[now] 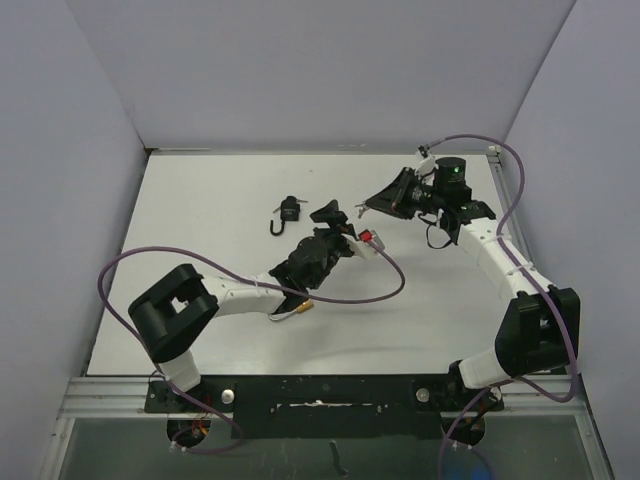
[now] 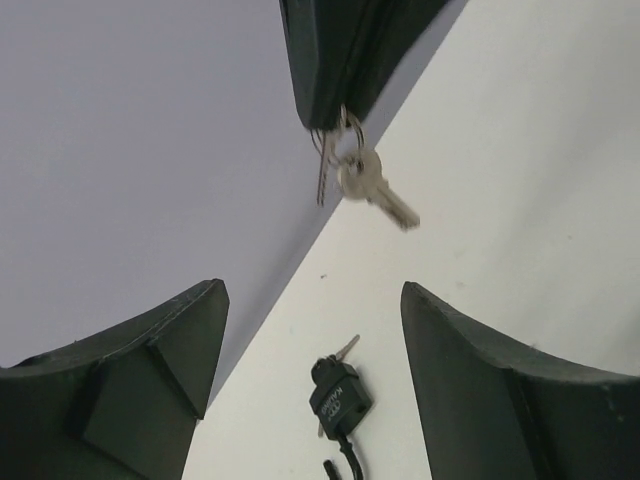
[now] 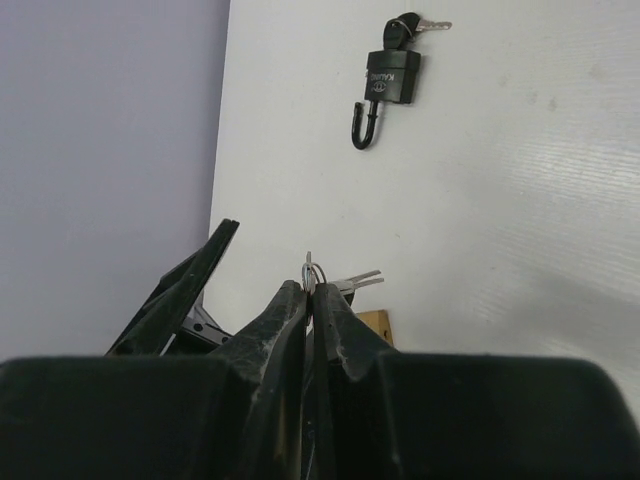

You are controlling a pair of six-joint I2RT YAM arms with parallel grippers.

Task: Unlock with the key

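Between the fingertips of the right claw, pressed together, a silver metal key ring with small keys is pinched and dangles free. Facing it from close by, the left claw stands spread wide, holding nothing. Beyond the left claw's tips, on the white table, lies the small black padlock, its shackle open like a hook, a silver key stuck in its base, apart from both claws

Small black padlock: a white round emblem and a line of white lettering on the body face, on the shackle side. Too small and blurred to read in either wrist view. Silver key: no stamp legible.
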